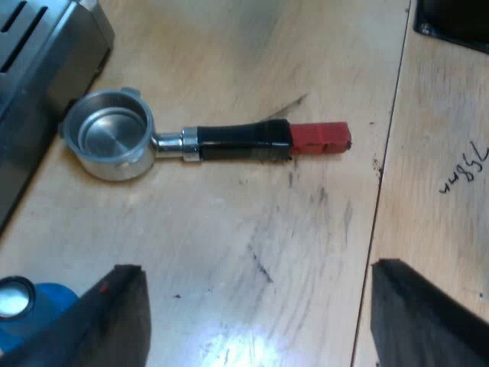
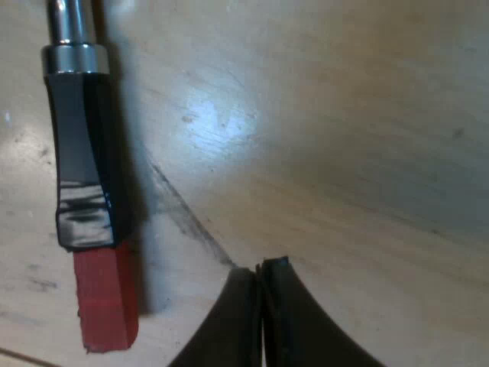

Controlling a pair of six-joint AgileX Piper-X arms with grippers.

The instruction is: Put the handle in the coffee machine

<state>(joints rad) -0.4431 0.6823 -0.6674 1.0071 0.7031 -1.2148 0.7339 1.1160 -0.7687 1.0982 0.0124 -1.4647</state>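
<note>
Black fingers [image 1: 114, 321] of the left gripper [image 1: 252, 267] stood wide apart, gripping nothing, hovering clear of the holder [image 1: 206, 141]. That holder lay flat on the wooden table [image 1: 306, 229], its round basket just beside the espresso machine [image 1: 38, 61]. Blue tamper [image 1: 34, 306] sat by one finger, apart from the holder. Right gripper [image 2: 260, 269] was pinched closed on nothing, near the holder's red end [image 2: 105, 306].

Dark handwritten scrawl [image 1: 464, 170] on the wooden tabletop [image 1: 306, 229] is upside down.
</note>
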